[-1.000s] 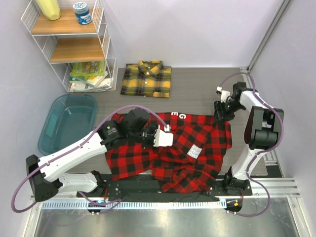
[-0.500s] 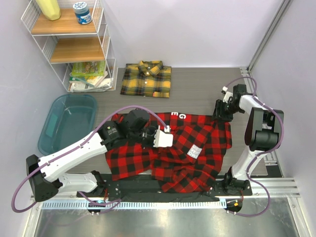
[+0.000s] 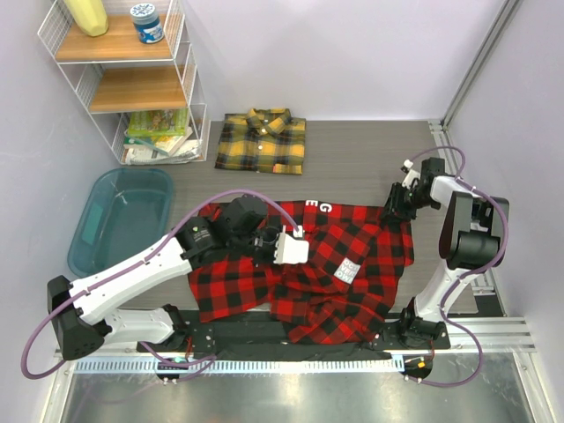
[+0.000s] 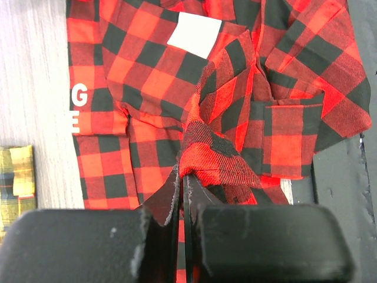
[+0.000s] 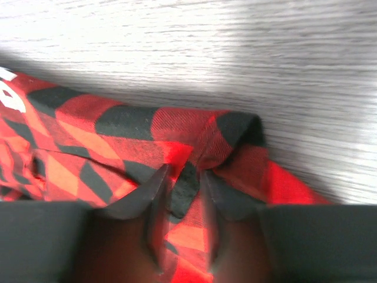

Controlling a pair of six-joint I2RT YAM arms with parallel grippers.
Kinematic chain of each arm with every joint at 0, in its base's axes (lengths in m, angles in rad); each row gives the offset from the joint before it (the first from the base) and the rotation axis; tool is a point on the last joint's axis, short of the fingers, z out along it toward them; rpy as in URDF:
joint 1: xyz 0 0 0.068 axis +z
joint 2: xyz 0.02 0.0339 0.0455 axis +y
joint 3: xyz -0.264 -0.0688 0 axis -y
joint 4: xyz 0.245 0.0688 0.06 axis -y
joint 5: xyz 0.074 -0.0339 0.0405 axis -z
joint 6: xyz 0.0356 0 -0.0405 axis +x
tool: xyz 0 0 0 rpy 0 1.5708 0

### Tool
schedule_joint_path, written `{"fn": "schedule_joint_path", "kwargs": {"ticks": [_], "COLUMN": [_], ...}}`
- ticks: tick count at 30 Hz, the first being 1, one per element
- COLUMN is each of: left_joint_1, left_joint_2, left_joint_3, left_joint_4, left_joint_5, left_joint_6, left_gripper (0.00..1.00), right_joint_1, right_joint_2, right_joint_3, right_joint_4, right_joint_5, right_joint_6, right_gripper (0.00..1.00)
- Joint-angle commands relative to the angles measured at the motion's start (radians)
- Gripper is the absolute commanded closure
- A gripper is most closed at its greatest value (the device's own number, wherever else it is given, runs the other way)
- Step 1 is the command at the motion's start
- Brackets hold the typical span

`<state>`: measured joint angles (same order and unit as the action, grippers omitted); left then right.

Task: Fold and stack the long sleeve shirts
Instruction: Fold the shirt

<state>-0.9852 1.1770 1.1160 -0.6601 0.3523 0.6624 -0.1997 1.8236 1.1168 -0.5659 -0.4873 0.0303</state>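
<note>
The red-and-black long sleeve shirt (image 3: 357, 256) lies spread and rumpled near the front of the table, with white letters (image 3: 324, 208) at its far edge. My left gripper (image 3: 308, 250) is over its middle, shut on a raised bunch of the red cloth (image 4: 209, 156), jaws pressed together (image 4: 181, 178). My right gripper (image 3: 394, 208) is low at the shirt's far right corner. Its fingers stand apart on either side of a fold of red cloth (image 5: 184, 183). The yellow-and-black shirt (image 3: 262, 141) lies folded at the back of the table.
A white wire shelf (image 3: 123, 84) with a jar and packets stands at the back left. A teal tub (image 3: 123, 220) sits on the left. A black mat (image 3: 291, 330) runs along the near edge. A metal post (image 3: 467, 79) rises at the back right.
The right gripper has come down and slightly right onto the shirt's far right corner, and its fingers have narrowed. The left arm and its bunch of cloth have stayed still.
</note>
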Motion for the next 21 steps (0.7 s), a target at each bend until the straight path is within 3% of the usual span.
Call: {"fn": "schedule_joint_path", "kwargs": {"ticks": [1, 3, 5, 20, 21], "left_joint_1": [0.005, 0.005, 0.003, 0.005, 0.005], "left_joint_2": [-0.022, -0.022, -0.022, -0.01, -0.008], "left_joint_3": [-0.01, -0.01, -0.012, -0.012, -0.016], "left_joint_4": [0.045, 0.047, 0.059, 0.091, 0.091], "left_joint_5": [0.019, 0.022, 0.017, -0.029, -0.03], "left_joint_6": [0.006, 0.003, 0.002, 0.036, 0.026], "left_gripper": [1.0, 1.0, 1.0, 1.0, 1.0], "right_joint_1": [0.003, 0.0, -0.001, -0.037, -0.037], "right_joint_2": [-0.04, -0.041, -0.038, 0.078, 0.094], "right_joint_3": [0.008, 0.03, 0.05, 0.176, 0.172], "right_joint_4": [0.029, 0.029, 0.028, -0.006, -0.011], "right_joint_5": [-0.06, -0.059, -0.048, -0.007, -0.005], "right_joint_6": [0.013, 0.011, 0.011, -0.027, -0.027], "right_gripper": [0.77, 0.91, 0.99, 0.99, 0.92]}}
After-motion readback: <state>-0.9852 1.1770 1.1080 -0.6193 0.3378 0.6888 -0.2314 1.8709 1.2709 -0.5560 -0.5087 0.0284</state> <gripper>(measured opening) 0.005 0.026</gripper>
